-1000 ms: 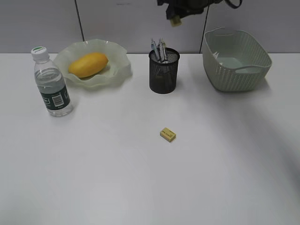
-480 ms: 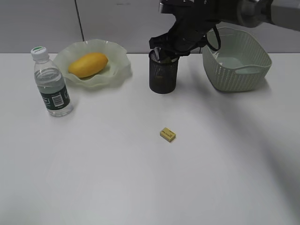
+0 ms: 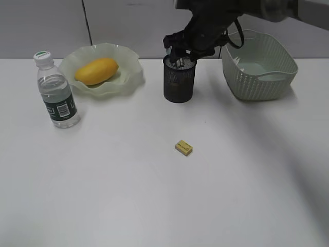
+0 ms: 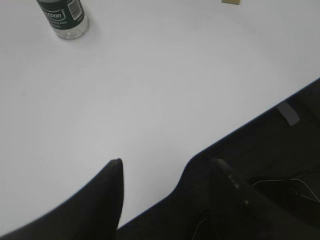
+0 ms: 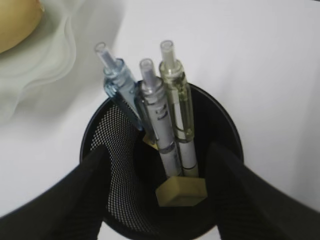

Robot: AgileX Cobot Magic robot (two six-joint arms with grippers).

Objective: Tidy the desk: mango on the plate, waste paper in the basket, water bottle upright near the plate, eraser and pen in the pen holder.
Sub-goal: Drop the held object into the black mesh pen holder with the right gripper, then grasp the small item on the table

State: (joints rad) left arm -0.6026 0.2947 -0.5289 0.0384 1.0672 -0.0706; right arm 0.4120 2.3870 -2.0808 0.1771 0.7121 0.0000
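An eraser (image 5: 181, 190) sits inside the pen holder (image 5: 115, 130), free between the spread jaws of the right gripper (image 5: 159, 195), which grip nothing; it lies against the lower ends of three pens (image 5: 167, 120) leaning on the holder's far wall. Risk, as I judge it: the fingers reach into the cup mouth, so a careless withdrawal could catch the rim or the pens and tip the holder or flick a pen out; a straight vertical lift seems called for. A second eraser (image 3: 184, 148) lies on the desk (image 3: 154, 195), well apart from the holder, not yet stowed. The mango (image 3: 96, 71) rests on the plate (image 3: 131, 77), the bottle (image 3: 55, 90) stands upright just beside it, and the basket (image 3: 259, 77) sits right of the holder; whether the paper is inside I cannot tell. Only the right wrist view shows the holder's contents; the exterior view hides them behind mesh and arm but gives the whole layout. The left wrist view shows the left gripper (image 4: 165, 172), jaws apart and empty, above the desk's near edge.
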